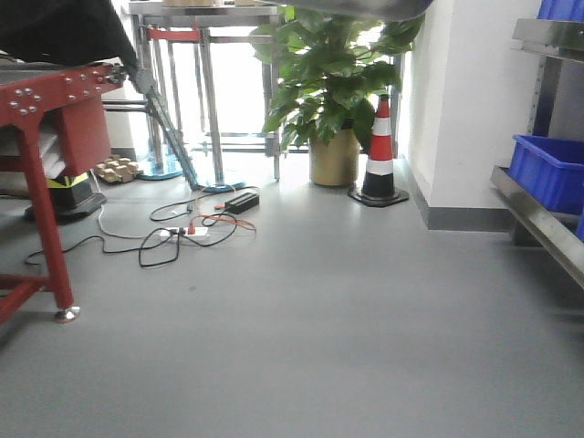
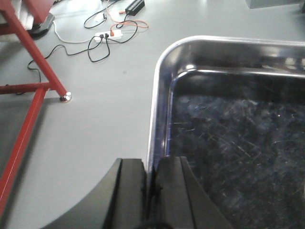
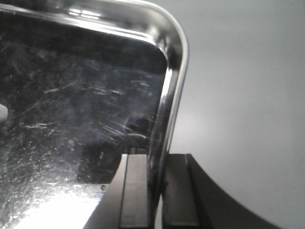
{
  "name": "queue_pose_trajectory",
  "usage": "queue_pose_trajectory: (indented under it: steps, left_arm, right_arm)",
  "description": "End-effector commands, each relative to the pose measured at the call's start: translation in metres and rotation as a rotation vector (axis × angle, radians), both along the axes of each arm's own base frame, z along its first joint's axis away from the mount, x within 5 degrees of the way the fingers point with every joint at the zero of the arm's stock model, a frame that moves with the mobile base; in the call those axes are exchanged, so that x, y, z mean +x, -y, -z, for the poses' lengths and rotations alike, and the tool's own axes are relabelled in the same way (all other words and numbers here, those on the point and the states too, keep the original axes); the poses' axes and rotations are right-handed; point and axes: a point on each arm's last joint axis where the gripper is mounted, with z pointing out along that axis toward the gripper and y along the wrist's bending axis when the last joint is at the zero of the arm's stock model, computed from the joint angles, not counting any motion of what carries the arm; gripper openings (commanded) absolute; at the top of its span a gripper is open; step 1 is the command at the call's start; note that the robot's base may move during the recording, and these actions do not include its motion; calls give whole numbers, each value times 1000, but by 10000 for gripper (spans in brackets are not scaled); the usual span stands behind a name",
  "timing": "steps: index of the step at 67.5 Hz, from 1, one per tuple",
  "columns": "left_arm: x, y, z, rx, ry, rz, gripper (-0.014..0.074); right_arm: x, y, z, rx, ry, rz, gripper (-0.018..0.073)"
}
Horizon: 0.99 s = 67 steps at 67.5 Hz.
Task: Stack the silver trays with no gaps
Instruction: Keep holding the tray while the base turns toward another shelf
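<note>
A shiny silver tray (image 2: 228, 143) fills the right of the left wrist view, held up above the grey floor. My left gripper (image 2: 151, 167) is shut on its left rim, one finger outside and one inside the wall. In the right wrist view the same kind of silver tray (image 3: 71, 109) fills the left side, and my right gripper (image 3: 157, 174) is shut on its right rim. A sliver of the tray's underside (image 1: 365, 7) shows at the top of the front view. No other tray is in view.
A red metal frame (image 1: 41, 164) stands at the left, with cables and a power strip (image 1: 196, 230) on the floor beyond it. A potted plant (image 1: 333, 91) and a traffic cone (image 1: 380, 155) stand at the back. Steel shelving with blue bins (image 1: 547, 169) lines the right.
</note>
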Motion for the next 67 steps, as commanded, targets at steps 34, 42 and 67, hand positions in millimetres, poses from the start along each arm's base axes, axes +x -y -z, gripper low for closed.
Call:
queue_pose_trajectory:
  steps: [34, 42, 67]
  left_arm:
    - [1, 15, -5, -50, 61, 117, -17]
    - [1, 15, -6, -44, 66, 116, -17]
    - [1, 15, -7, -38, 81, 122, -17]
  right_arm:
    - [-2, -51, -38, 446, 305, -406, -15]
    - [-2, -51, -38, 446, 305, -406, -15]
    - [-2, -51, -38, 446, 305, -406, -15]
